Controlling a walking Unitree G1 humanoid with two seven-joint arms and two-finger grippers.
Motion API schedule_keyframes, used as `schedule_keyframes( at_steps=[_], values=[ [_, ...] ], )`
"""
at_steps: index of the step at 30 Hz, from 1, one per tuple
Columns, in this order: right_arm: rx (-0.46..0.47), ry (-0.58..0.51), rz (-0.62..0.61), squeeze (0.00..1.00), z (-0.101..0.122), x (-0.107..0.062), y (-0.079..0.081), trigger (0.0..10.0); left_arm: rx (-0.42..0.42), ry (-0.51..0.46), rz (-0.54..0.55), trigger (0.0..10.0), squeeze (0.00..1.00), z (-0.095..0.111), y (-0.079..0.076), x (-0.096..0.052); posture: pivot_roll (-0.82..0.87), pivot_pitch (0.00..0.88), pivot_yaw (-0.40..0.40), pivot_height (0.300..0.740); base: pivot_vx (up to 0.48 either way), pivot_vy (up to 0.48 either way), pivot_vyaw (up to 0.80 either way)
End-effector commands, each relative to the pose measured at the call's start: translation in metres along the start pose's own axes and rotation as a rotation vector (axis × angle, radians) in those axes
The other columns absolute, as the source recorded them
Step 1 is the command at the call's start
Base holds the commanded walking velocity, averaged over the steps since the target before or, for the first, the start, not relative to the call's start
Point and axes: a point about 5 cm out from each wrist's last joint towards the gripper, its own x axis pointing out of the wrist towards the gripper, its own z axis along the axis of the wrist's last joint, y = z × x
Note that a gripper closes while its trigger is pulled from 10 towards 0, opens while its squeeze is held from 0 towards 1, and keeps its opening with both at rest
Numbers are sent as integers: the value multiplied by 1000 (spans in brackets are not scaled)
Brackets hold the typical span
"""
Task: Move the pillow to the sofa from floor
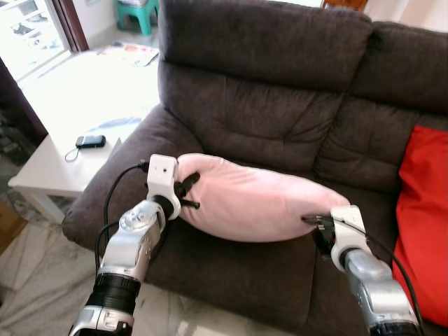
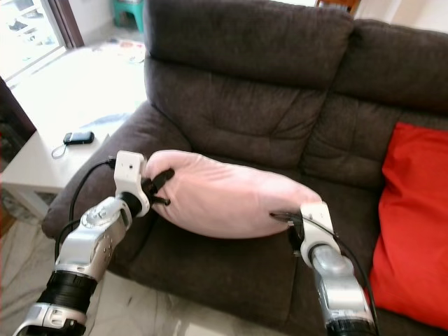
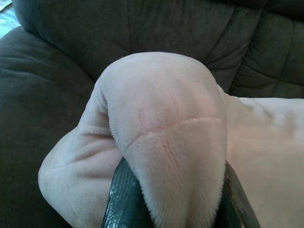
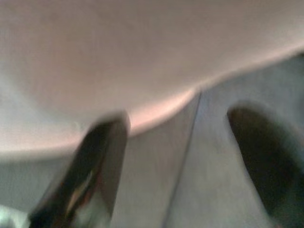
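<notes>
A pale pink pillow (image 1: 252,199) lies across the seat of the dark brown sofa (image 1: 280,91). My left gripper (image 1: 187,192) is shut on the pillow's left corner. In the left wrist view the pink fabric (image 3: 166,133) bulges up between the two black fingers (image 3: 121,199). My right gripper (image 1: 313,221) is at the pillow's right end, low against the seat. In the right wrist view its fingers (image 4: 95,161) stand apart and open, with the pillow's edge (image 4: 142,57) just beyond them and sofa fabric between them.
A red cushion (image 1: 423,224) leans at the sofa's right side. Left of the sofa arm stands a white low table (image 1: 63,119) with a small black device (image 1: 91,141) on it. A green stool (image 1: 136,10) is at the far back.
</notes>
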Motion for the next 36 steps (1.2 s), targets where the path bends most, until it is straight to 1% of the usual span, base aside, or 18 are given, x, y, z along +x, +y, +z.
schedule_keyframes(
  at_steps=[1,5,6,8,9,11,13,14,15,17,22,25,26,30,31,33,35,36],
  values=[
    [29,41,29,0,-6,5,5,10000,-30,-39,-11,10000,0,10,1,2,42,106,-59,740,0,0,0],
    [1,25,37,0,6,19,15,10000,-119,-28,-57,10000,0,11,-3,1,59,102,-59,740,0,0,0],
    [-1,18,37,0,9,21,16,10000,-138,-26,-69,10000,0,12,-4,1,65,101,-60,740,0,0,0],
    [0,14,37,0,10,22,16,10000,-149,-25,-76,10000,0,12,-5,1,68,101,-60,740,0,0,0],
    [-13,-15,42,0,22,26,19,10000,-199,-30,-108,10000,0,16,-7,0,78,100,-61,740,0,0,0],
    [-18,-52,40,0,37,31,22,10000,-254,-46,-131,10000,0,21,-8,-1,83,101,-62,740,0,0,0],
    [-29,-96,23,0,55,34,22,10000,-286,-66,-136,10000,0,26,-6,-2,97,104,-65,740,0,0,0],
    [-33,-112,21,0,60,35,22,10000,-294,-69,-135,10000,0,28,-6,-2,97,104,-65,740,0,0,0],
    [-33,-112,21,0,60,35,22,10000,-294,-69,-135,10000,0,28,-6,-2,97,104,-65,740,0,0,0],
    [-7,-192,29,0,86,38,27,10000,-314,-73,-144,10000,0,32,-5,-4,110,109,-68,740,0,0,0],
    [11,-285,44,0,116,37,35,10000,-345,-92,-157,10000,0,40,-6,-8,122,114,-71,740,0,0,0],
    [14,-366,97,0,136,35,48,10000,-334,-87,-161,10000,0,41,-6,-10,129,118,-75,740,0,0,0],
    [13,-408,137,0,147,33,58,10000,-325,-80,-162,10000,0,40,-6,-11,129,121,-77,740,0,0,0],
    [14,-479,214,0,160,28,73,10000,-326,-68,-154,10000,0,38,-6,-14,142,127,-83,740,0,0,0],
    [14,-479,214,0,160,28,73,10000,-326,-68,-154,10000,0,38,-6,-14,142,127,-83,740,0,0,0],
    [2,-537,278,0,168,24,84,10000,-331,-57,-150,10000,0,35,-4,-18,148,131,-87,740,0,0,0],
    [-6,-545,287,0,169,23,85,10000,-333,-54,-148,10000,0,34,-3,-19,148,132,-89,740,0,0,0],
    [-23,-533,283,0,168,25,85,10000,-346,-59,-61,10000,0,31,8,-21,143,135,-93,740,0,0,0]
  ],
)
